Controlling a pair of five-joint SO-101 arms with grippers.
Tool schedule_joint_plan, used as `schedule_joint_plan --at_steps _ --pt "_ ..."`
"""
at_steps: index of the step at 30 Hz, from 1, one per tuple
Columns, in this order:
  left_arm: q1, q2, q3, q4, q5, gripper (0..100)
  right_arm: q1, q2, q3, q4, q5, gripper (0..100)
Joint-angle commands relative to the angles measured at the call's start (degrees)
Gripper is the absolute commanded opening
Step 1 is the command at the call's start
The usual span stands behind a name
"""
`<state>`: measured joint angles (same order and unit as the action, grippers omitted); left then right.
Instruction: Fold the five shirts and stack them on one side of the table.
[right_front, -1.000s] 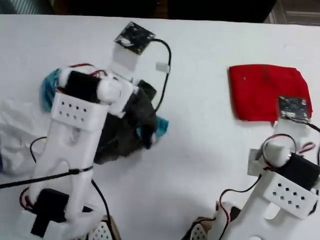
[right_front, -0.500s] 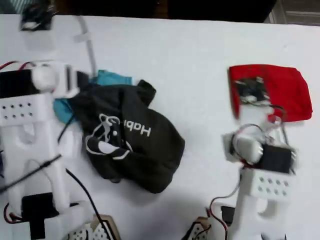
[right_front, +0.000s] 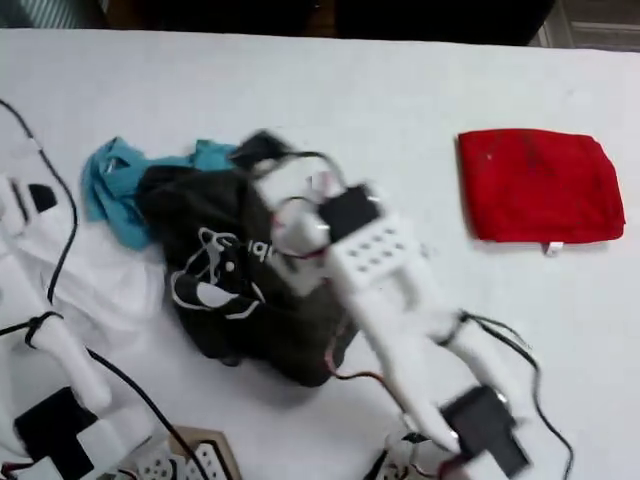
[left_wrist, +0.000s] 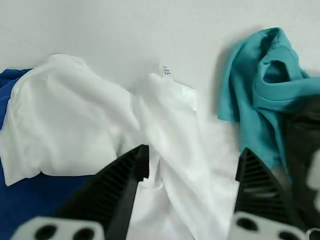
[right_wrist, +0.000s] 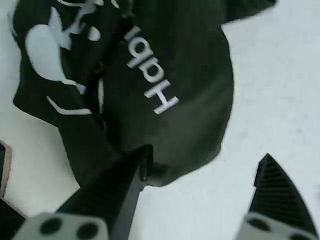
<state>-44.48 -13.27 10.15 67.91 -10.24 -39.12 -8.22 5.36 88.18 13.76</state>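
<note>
1. Red shirt (right_front: 540, 185): folded into a flat rectangle. It is lying alone on the right side of the table (right_front: 420, 90), well apart from the other garments.

2. Black shirt (right_front: 230, 290): crumpled, with a white printed design facing up. It is lying left of the table's middle. Its far edge is overlapping the teal shirt and its left edge is touching the white shirt.

3. Teal shirt (right_front: 115, 180): bunched up. It is lying at the far left of the heap, partly tucked under the black shirt.

4. White shirt (left_wrist: 75, 125): rumpled. It is lying on the left side of the table, just beside the teal shirt, and is covering part of the blue shirt.

5. Blue shirt (left_wrist: 30, 205): it is showing from beneath the edge of the white shirt.

6. Left gripper (left_wrist: 190, 185): jaws spread wide, holding nothing. It is hanging over the white shirt, with one finger above the white cloth and the other near the teal and black cloth.

7. Right gripper (right_wrist: 200, 180): jaws spread wide, holding nothing. It is hovering at the edge of the black shirt, with one finger over the dark cloth and the other over bare table.

8. Right arm (right_front: 385, 270): it is stretching from the near edge of the table diagonally to the black shirt, covering that shirt's right part in the high view.

9. Left arm (right_front: 40, 330): it is standing at the table's left edge, over the white shirt.
</note>
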Motion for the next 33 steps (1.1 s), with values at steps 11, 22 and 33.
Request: schedule_joint_plan --at_steps 11,22,33 --pt "-1.3 -2.0 -0.3 -1.3 -0.1 29 -14.0 18.2 -9.1 4.0 0.1 32.2" --pt "-1.3 -2.0 -0.2 -1.3 -0.4 29 -7.6 26.3 -11.3 4.5 3.3 2.2" --pt "1.4 -1.8 -0.1 -1.2 -0.4 29 21.7 7.3 -26.6 10.9 7.6 2.0"
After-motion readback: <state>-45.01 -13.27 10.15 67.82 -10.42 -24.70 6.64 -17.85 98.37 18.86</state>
